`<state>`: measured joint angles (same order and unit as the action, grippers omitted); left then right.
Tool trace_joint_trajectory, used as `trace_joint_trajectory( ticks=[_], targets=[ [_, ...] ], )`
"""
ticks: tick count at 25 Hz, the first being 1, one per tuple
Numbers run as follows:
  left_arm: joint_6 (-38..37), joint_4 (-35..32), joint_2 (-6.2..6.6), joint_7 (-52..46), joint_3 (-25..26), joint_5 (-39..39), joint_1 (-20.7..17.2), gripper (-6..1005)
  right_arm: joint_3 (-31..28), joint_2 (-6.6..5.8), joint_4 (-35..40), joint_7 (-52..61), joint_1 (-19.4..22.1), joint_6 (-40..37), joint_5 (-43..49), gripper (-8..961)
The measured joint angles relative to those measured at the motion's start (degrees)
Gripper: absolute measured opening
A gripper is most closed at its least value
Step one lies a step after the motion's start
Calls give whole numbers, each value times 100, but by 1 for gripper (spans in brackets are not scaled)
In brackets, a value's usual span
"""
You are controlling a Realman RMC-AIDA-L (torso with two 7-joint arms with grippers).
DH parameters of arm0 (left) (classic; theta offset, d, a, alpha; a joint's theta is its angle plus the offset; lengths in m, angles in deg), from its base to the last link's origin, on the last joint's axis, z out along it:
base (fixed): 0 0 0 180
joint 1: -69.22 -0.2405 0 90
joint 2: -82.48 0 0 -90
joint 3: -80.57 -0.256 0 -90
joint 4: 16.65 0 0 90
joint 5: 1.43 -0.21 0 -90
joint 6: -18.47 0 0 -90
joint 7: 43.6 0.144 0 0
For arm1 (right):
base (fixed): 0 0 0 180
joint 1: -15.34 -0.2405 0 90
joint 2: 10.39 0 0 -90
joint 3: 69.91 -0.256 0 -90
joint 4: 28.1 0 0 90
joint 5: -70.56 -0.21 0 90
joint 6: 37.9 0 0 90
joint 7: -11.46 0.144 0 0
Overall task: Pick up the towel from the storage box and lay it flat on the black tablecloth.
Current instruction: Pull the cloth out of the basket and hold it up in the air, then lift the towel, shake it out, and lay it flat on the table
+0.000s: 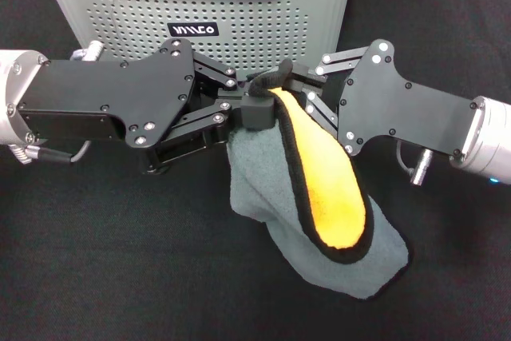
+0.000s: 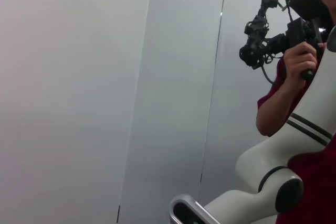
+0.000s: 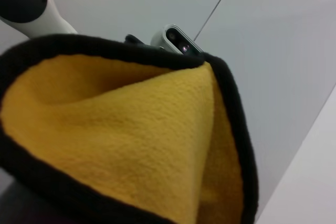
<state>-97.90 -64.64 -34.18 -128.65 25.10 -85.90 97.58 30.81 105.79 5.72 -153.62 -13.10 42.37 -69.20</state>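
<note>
Both grippers meet over the middle of the counter, just in front of the box. The left gripper (image 1: pixel 251 109) and the right gripper (image 1: pixel 297 95) each appear clamped on the top edge of the plush towel (image 1: pixel 319 221), orange-yellow on one face, grey on the other, trimmed in black. It hangs folded on itself, its lower end sagging above the wide black tablecloth (image 1: pixel 120 261) with the fine weave. The two grips sit almost touching, so the main risk, I judge, is the towel landing bunched or doubled unless they separate. One gripper could also slip off the thick trim. The light grey perforated plastic storage box (image 1: pixel 207 5) stands close behind, within reach of a swinging corner.
</note>
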Motion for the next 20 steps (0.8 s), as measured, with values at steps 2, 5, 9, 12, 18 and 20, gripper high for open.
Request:
trace_joint_trajectory(
  ticks=[2,5,9,12,18,20],
  targets=[
    [0,0,-5,1,-3,0,-12,39,0,0,1,27,-15,-45,-60,87],
    [0,48,-12,3,-4,1,-34,39,7,0,-4,36,14,-43,-167,85],
    [0,237,-14,58,33,4,-37,39,17,0,0,38,65,26,-218,23],
    [4,427,-12,136,141,7,-43,39,29,0,11,52,88,110,-274,7],
    [86,1182,13,203,598,-55,-18,82,25,0,203,175,189,166,-377,7],
    [174,1359,26,244,630,-135,-44,122,-12,0,340,191,228,150,-403,7]
  ],
)
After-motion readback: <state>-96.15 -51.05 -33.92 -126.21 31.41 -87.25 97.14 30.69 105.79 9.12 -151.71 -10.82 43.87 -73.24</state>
